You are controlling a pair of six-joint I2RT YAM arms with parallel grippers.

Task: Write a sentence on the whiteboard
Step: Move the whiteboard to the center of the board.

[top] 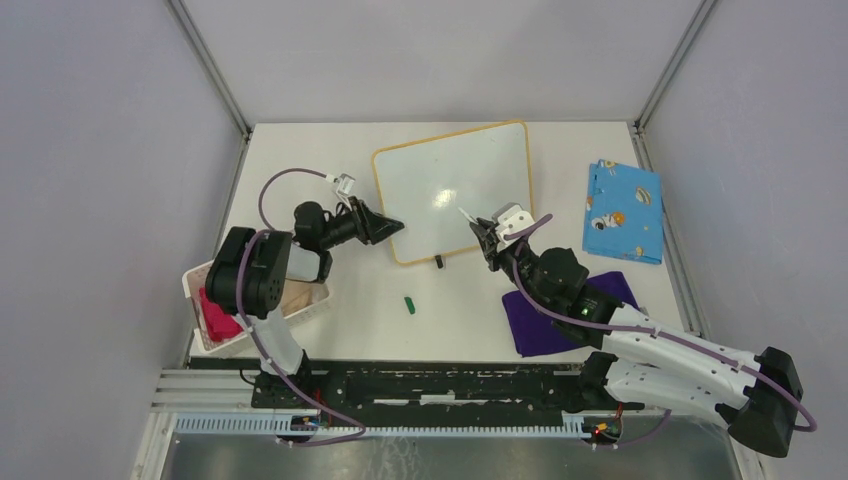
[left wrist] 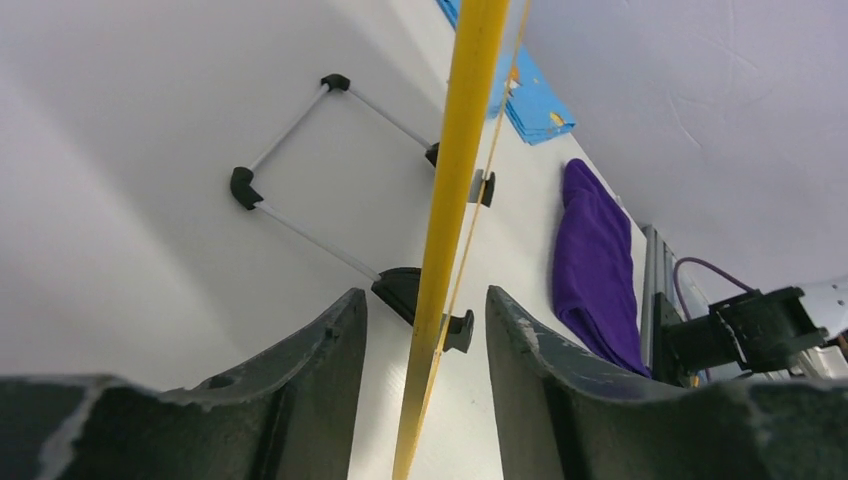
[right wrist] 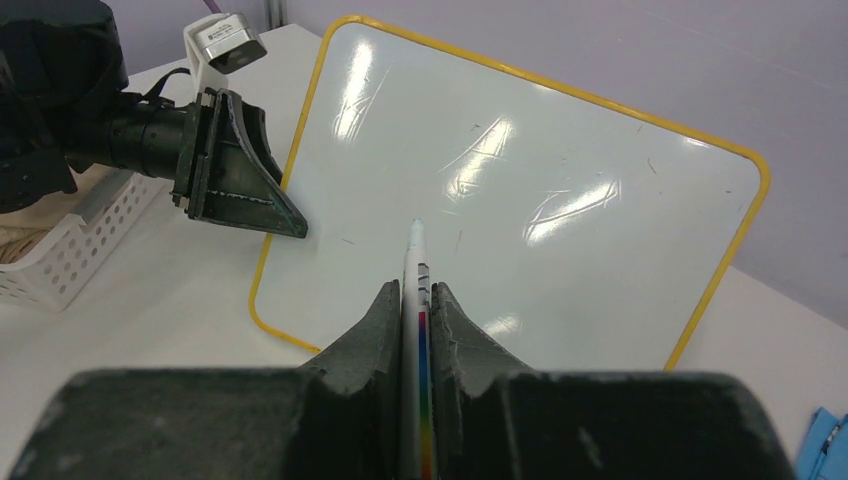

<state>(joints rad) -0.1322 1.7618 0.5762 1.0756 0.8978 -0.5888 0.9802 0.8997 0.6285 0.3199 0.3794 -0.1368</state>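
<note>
The whiteboard (top: 455,185), glossy white with a yellow rim, stands propped up at the table's middle back. Its surface is blank, and no sentence shows on it. My left gripper (top: 388,228) is open at the board's near-left corner. In the left wrist view the yellow rim (left wrist: 462,120) runs between the spread jaws of the left gripper (left wrist: 425,293), touching neither. My right gripper (top: 490,238) is shut on a white marker (right wrist: 417,262) with a rainbow stripe. The marker's tip points at the board (right wrist: 520,170) from in front.
A green cap (top: 409,303) lies on the table in front of the board. A purple cloth (top: 560,312) lies under the right arm, and a blue patterned cloth (top: 622,210) lies at the right. A white basket (top: 305,300) sits at the left edge. A wire stand (left wrist: 300,170) shows beside the rim.
</note>
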